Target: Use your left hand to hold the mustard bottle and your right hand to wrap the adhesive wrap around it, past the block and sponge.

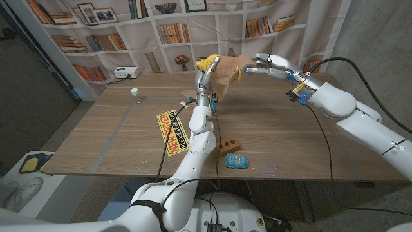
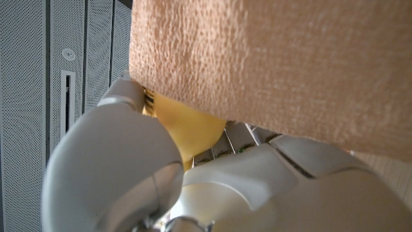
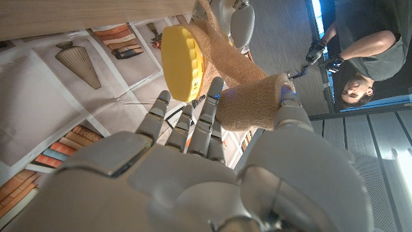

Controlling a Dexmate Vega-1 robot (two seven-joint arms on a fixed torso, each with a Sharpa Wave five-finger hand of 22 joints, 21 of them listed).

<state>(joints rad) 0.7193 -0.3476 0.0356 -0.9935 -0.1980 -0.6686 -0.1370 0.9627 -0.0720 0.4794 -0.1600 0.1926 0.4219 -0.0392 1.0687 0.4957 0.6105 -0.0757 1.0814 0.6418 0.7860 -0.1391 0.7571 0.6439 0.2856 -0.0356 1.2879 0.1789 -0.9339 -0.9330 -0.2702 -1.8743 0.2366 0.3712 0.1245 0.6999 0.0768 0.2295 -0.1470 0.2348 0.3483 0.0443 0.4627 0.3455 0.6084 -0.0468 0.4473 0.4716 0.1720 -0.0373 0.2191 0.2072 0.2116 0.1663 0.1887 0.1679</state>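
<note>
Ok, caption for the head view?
Left robot hand holds mustard bottle aloft; right robot hand pulls adhesive wrap around it.

mustard bottle [image 1: 207,64]: mostly hidden by adhesive wrap [image 1: 226,69] | label [image 2: 149,100]: unreadable

The mustard bottle [image 1: 206,64] is held up high over the far part of the worktop [image 1: 277,135] by the left hand [image 1: 205,78]. The tan wrap [image 1: 230,69] stretches from the bottle to the right hand [image 1: 264,64], so that strip blocks the way between them. Under the strip there is open wood. The left arm [image 1: 199,129] stands like a post in the middle. Near the front edge, beside that arm, lie the brown block [image 1: 229,144] and the blue sponge [image 1: 235,160], close together. A yellow sign [image 1: 171,132] lies on the arm's other side. A small white cup [image 1: 135,91] sits far off to the left, with open wood around it.
</note>
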